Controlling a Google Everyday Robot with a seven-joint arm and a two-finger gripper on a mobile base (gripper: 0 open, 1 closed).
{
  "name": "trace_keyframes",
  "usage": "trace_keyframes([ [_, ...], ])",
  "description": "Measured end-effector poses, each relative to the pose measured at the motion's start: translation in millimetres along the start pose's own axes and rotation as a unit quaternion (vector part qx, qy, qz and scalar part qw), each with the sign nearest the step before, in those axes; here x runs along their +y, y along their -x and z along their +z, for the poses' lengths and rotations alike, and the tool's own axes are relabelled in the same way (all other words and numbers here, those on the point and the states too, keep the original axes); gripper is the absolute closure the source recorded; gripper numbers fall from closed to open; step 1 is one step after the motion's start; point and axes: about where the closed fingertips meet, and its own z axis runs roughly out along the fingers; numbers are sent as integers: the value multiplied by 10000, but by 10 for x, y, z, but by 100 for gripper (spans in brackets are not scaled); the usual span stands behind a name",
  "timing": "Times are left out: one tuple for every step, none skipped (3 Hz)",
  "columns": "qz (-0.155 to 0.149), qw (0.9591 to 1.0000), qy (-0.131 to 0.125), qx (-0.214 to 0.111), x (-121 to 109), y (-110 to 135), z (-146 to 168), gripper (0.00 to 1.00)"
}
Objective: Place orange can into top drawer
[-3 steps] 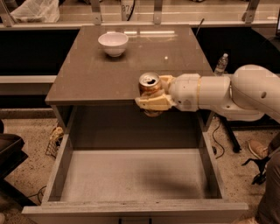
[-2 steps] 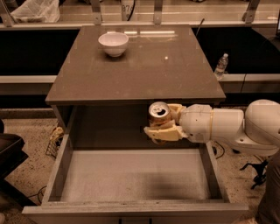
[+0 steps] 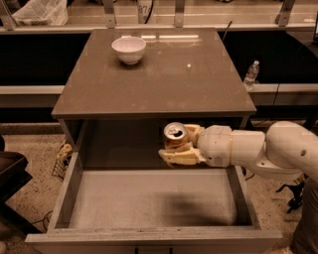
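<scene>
The orange can (image 3: 174,136) is upright in my gripper (image 3: 180,145), with its silver pull-tab top facing up. The gripper's cream fingers (image 3: 181,157) are shut on the can and hold it above the back of the open top drawer (image 3: 149,203), below the table's front edge. The arm reaches in from the right. The drawer is pulled out toward the camera, with a pale grey flat bottom and nothing in it. The lower part of the can is hidden by the fingers.
A white bowl (image 3: 128,49) stands at the back left of the brown tabletop (image 3: 164,74). A clear water bottle (image 3: 251,74) stands on a ledge to the right. A plastic bag (image 3: 39,12) lies at the back left. A dark chair edge (image 3: 10,173) is at the left.
My gripper has carried the can down and forward, from the level of the table's front edge to the space over the back of the open drawer.
</scene>
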Motion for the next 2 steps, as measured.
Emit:
trace_keyframes([
  [231,9983,527,-46,151,-721,554,100],
  [322,9951,929,-67,279,-1113,937,100],
])
